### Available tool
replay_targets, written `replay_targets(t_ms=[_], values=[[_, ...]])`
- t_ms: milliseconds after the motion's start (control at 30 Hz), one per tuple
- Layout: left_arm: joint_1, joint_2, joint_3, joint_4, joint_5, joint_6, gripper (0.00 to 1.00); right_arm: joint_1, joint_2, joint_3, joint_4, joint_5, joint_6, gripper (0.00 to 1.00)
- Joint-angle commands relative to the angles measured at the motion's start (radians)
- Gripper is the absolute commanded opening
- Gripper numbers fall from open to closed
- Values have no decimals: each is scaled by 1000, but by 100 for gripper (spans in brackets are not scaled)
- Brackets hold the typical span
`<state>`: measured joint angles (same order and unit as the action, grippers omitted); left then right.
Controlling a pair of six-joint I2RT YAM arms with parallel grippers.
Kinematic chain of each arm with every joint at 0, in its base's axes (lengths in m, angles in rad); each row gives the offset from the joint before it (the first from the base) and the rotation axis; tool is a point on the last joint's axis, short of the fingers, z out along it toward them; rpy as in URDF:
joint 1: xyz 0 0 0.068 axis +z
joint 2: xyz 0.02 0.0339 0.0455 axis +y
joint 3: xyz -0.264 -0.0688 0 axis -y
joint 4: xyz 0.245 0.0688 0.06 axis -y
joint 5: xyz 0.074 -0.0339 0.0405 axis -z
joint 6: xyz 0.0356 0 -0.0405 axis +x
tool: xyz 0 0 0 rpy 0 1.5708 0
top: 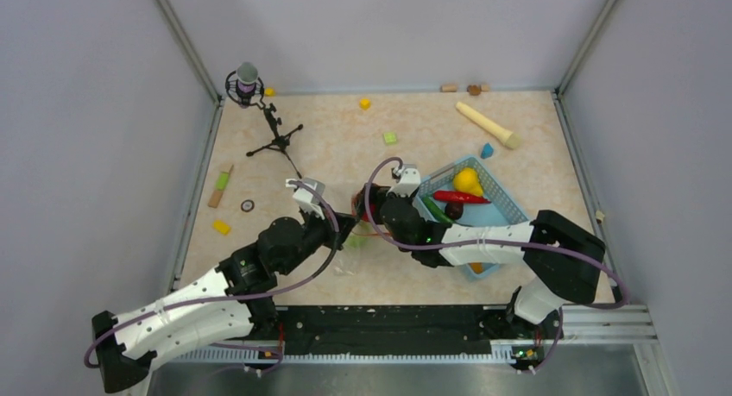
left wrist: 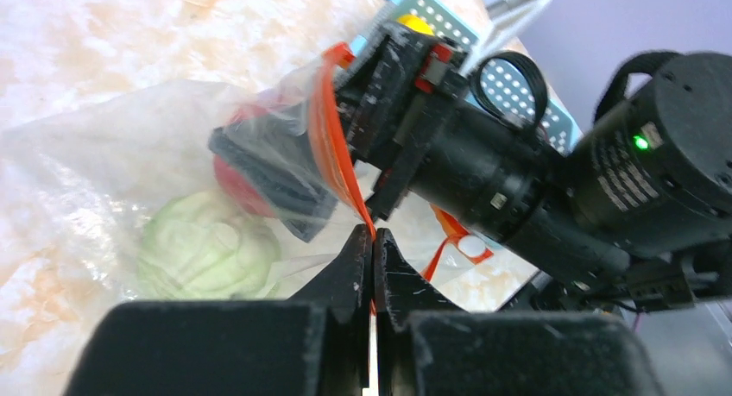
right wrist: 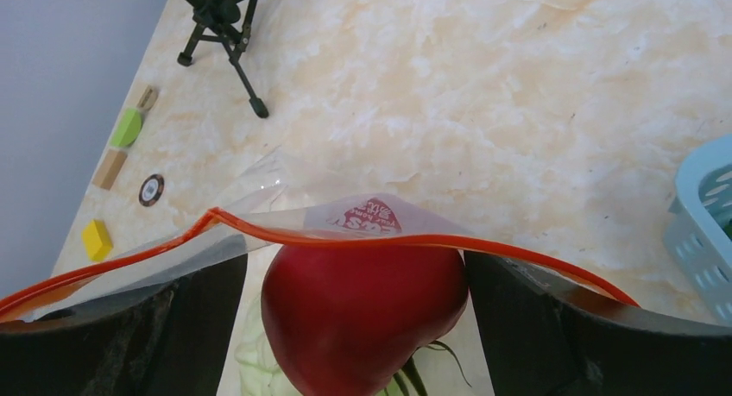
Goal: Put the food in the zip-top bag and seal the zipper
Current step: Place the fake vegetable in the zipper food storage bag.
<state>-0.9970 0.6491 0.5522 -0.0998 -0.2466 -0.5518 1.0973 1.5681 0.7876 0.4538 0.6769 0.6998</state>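
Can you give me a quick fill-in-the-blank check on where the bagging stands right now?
1. The right tool has released a red ____ inside the bag's mouth.
2. The left tool is shut on the bag's orange ____.
3. A pale green piece already lies inside the ____.
4. The yellow pear is in the light-blue ____.

Missing words: tomato; zipper; bag; basket

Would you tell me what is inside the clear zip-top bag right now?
Inside the zip-top bag are a pale green leafy piece and a red tomato, which the right gripper has just released. Film and fingers hide anything beneath them.
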Motion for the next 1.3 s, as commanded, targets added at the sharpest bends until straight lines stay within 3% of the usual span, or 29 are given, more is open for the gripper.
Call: replay_targets(t_ms=[0,233,500,767,967,1033,1267], values=[[-6,-8,10,10,-160,-50,0,3,-43,36,46,-18,-96,96],[-6,-14,45,-92,-307,-98,0,3,-123,24,69,-277,-235,99],[-6,-33,47,-120,-352,-122,0,4,-265,-13,103,-499,-330,99],[-6,-40,47,-127,-369,-127,0,2,-413,-36,-19,-439,-343,99],[-5,-42,48,-127,-373,-120,0,-28,-500,-6,-329,-145,-285,99],[-6,-39,45,-125,-372,-117,0,-79,-534,-16,-422,-109,-244,99],[-6,-19,50,-118,-352,-105,0,-372,-599,-85,-572,-207,-155,99]])
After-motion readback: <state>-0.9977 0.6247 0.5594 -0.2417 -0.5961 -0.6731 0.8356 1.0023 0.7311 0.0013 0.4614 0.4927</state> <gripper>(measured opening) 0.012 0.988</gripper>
